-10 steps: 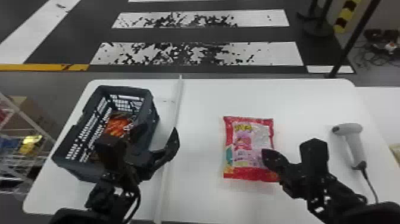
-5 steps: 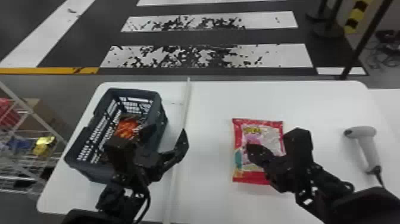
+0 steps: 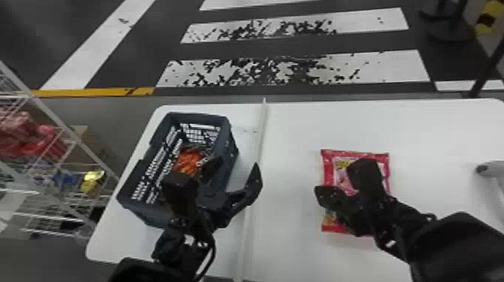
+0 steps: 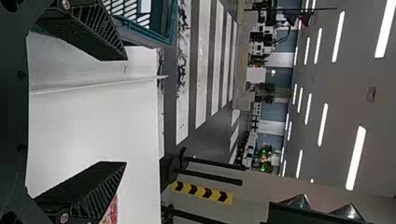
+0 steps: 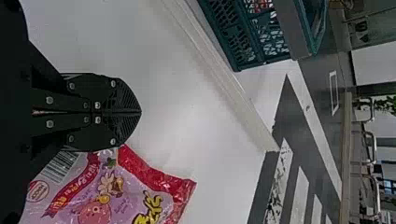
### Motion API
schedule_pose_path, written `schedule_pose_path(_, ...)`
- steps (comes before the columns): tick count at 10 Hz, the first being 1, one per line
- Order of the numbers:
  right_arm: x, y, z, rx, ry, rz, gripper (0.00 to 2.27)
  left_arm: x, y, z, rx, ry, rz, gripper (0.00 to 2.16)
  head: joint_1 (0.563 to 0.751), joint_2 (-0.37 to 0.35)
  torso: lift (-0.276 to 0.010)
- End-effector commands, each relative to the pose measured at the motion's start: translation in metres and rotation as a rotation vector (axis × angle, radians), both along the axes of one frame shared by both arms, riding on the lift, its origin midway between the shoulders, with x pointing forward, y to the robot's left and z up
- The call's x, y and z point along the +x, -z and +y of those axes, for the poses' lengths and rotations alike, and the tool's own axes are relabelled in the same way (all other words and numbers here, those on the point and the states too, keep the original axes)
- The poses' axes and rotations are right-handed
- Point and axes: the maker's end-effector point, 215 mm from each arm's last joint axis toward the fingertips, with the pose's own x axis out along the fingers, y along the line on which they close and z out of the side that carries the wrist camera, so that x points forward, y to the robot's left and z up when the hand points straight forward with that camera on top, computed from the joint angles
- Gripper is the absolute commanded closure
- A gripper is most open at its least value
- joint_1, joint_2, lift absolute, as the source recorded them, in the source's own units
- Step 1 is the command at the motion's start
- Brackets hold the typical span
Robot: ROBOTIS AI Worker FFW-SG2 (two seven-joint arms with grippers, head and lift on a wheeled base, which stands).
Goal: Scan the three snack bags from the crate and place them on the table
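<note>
In the head view my left gripper (image 3: 234,168) stands open beside and partly in front of the dark crate (image 3: 198,118), which holds an orange-red snack bag (image 3: 187,161). Nothing is between the fingers of the left gripper (image 4: 123,111) in its wrist view. My right gripper (image 3: 324,195) is over the left part of a red-edged pink snack bag (image 3: 328,165) lying on the table (image 3: 292,150). The right wrist view has the right gripper (image 5: 139,112) shut, its two fingers pressed together, with the pink bag (image 5: 149,175) and its barcode alongside.
At the right edge of the table lies a white handheld scanner (image 3: 487,168). A thin pale strip (image 3: 258,142) runs front to back across the table, between crate and pink bag. Wire shelving (image 3: 56,127) with packages stands to the left.
The head view has swung left, so the table and crate appear farther right. Relative to the pink bag, my right gripper has moved left, from its right side across to its left part.
</note>
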Motion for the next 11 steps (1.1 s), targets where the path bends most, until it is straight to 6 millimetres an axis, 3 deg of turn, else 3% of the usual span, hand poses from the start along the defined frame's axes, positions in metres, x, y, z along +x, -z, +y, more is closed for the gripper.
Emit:
schedule_pose_path(1,0.01,0.004,0.004,-0.012,-0.011,-0.001,2.19,0.0,0.0,0.0,0.0,0.0,-0.001,0.08,0.695,0.233,-0.062)
schedule_pose_path(6,0.017,0.024,-0.014,-0.06,0.007,0.022,2.19,-0.001,0.0,0.0,0.001,0.002,0.001,0.08,0.695,0.226,-0.062)
schedule_pose_path(11,0.025,0.031,-0.067,-0.09,0.08,0.029,2.19,-0.001,0.001,0.0,0.003,0.005,0.003,0.08,0.695,0.171,-0.062)
